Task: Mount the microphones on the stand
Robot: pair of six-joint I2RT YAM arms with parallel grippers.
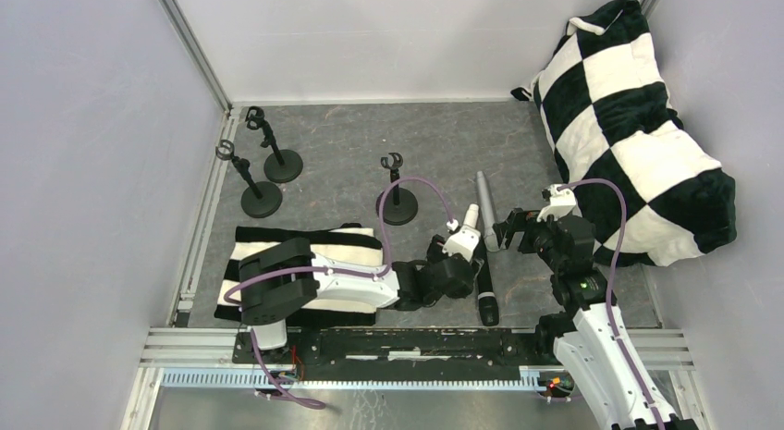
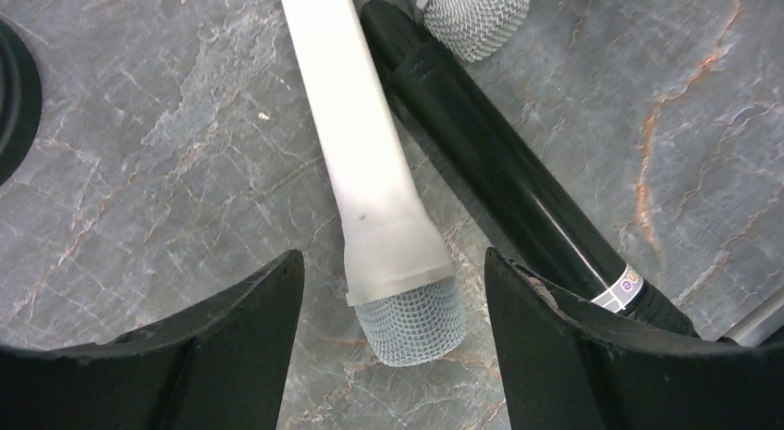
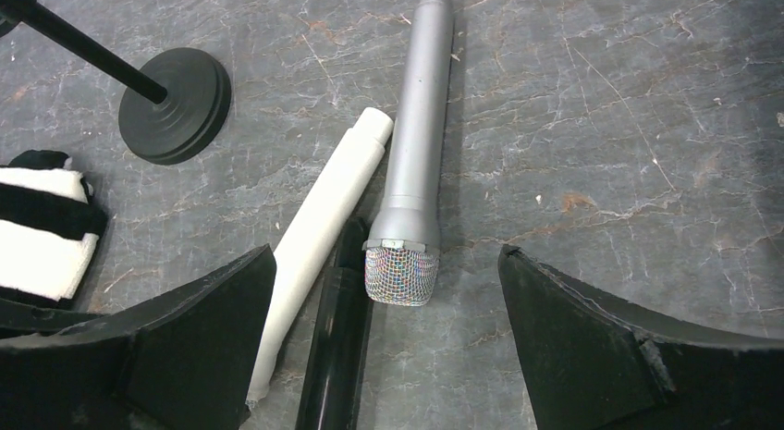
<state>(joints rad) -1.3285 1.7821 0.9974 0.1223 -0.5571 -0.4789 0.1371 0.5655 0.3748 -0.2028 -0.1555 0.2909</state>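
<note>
Three microphones lie close together on the grey table. The white microphone [image 2: 370, 143] lies with its mesh head between the fingers of my open left gripper [image 2: 393, 264], which is low over it and not touching. The black microphone [image 2: 499, 180] lies just right of it. The silver-grey microphone [image 3: 421, 125] lies with its mesh head between the fingers of my open right gripper [image 3: 386, 254], which hovers above it. In the top view the left gripper [image 1: 469, 256] and right gripper [image 1: 510, 231] flank the microphones. Three black stands [image 1: 396, 194] [image 1: 277, 153] [image 1: 254, 185] stand empty.
A black-and-white striped cloth [image 1: 305, 264] lies under my left arm. A large checkered plush cushion [image 1: 629, 125] fills the right side. Grey walls enclose the table. The nearest stand's round base [image 3: 176, 102] sits left of the microphones.
</note>
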